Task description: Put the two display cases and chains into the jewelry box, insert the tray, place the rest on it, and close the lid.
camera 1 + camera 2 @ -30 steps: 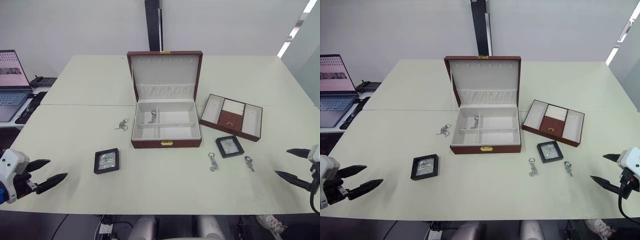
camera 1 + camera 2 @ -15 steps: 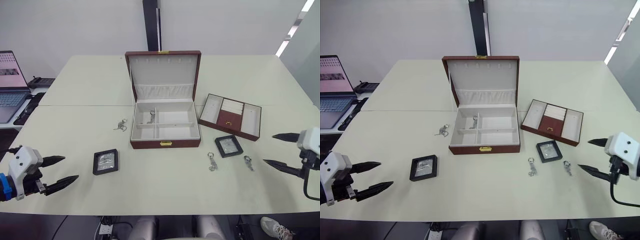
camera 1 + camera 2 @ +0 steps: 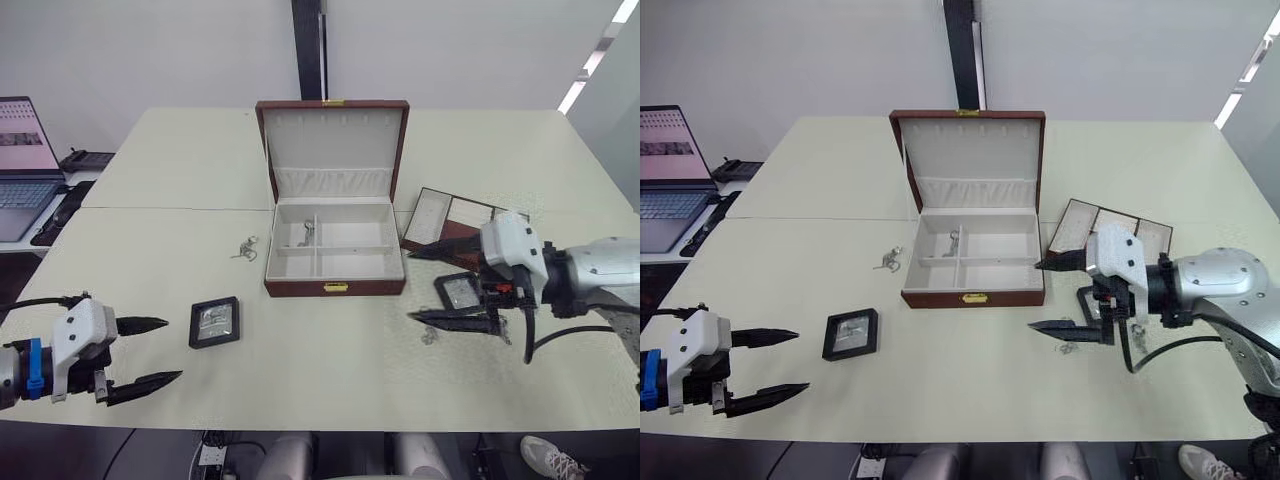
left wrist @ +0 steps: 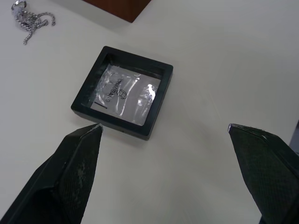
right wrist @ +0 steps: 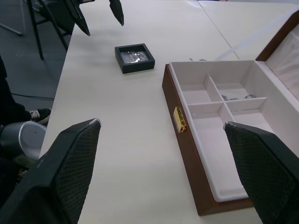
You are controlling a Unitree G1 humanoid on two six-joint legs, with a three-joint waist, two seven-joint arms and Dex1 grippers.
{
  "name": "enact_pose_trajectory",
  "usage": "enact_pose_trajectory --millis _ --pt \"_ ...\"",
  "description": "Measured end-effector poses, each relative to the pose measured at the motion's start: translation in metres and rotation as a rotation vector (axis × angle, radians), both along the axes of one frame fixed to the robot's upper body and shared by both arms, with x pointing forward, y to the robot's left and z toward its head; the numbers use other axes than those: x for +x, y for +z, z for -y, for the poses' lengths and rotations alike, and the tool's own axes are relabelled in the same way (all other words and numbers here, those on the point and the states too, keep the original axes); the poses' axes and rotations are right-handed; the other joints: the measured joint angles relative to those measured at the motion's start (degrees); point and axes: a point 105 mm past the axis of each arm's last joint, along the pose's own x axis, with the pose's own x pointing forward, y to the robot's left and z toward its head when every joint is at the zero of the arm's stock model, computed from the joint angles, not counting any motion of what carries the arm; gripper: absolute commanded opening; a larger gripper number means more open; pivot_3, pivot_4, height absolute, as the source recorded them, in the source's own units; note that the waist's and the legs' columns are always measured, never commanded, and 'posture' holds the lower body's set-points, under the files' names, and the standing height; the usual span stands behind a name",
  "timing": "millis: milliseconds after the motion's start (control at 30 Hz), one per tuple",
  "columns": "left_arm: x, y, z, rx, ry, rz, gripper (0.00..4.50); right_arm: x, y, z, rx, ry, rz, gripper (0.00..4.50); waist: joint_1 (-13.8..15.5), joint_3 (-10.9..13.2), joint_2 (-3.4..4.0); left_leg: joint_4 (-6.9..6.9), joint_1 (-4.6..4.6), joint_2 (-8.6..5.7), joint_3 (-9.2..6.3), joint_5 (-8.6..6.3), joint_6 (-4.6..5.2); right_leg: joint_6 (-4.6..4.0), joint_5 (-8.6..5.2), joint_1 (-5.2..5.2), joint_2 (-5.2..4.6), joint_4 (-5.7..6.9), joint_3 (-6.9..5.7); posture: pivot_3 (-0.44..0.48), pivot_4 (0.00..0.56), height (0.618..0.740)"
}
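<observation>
Two grippers spread wide: left (image 3: 148,352) near the case (image 3: 214,321) left of the box (image 3: 334,250), right (image 3: 432,285) over a second case (image 3: 459,290) right of it. Chain (image 3: 304,233), seemingly, inside box.

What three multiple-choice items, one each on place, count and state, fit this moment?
1. Where does the loose silvery chain lie?
A. on the table left of the reddish-brown wooden jewelry box
B. on the tray
C. on a laptop

2. How many black-framed square display cases lie left of the box?
A. none
B. one
C. three

3. How is the box's cream-lined lid?
A. shut
B. detached
C. raised

A: the chain lies beside the box's left wall.
B: one case.
C: the lid stands upright.
</observation>
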Motion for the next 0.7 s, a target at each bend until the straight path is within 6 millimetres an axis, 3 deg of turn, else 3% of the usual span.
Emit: enact_pose_trajectory --millis 167,700 --pt "0.009 0.01 0.004 0.04 -0.138 0.022 3.29 -0.004 -0.008 -0.012 -0.01 0.068 -0.022 4.5 0.1 0.0 0.04 0.0 0.0 -0.02 0.04 0.0 -0.01 0.02 0.01 -0.03 0.02 0.0 0.05 0.0 0.15 0.74" --pt "0.023 -0.032 0.012 0.092 -0.299 -0.051 3.29 -0.006 -0.013 -0.025 0.0 0.103 -0.007 4.5 -0.5 0.1 0.08 0.0 0.02 -0.02 0.01 0.0 -0.03 0.03 0.02 -0.07 0.07 0.08 0.06 0.0 0.15 0.74"
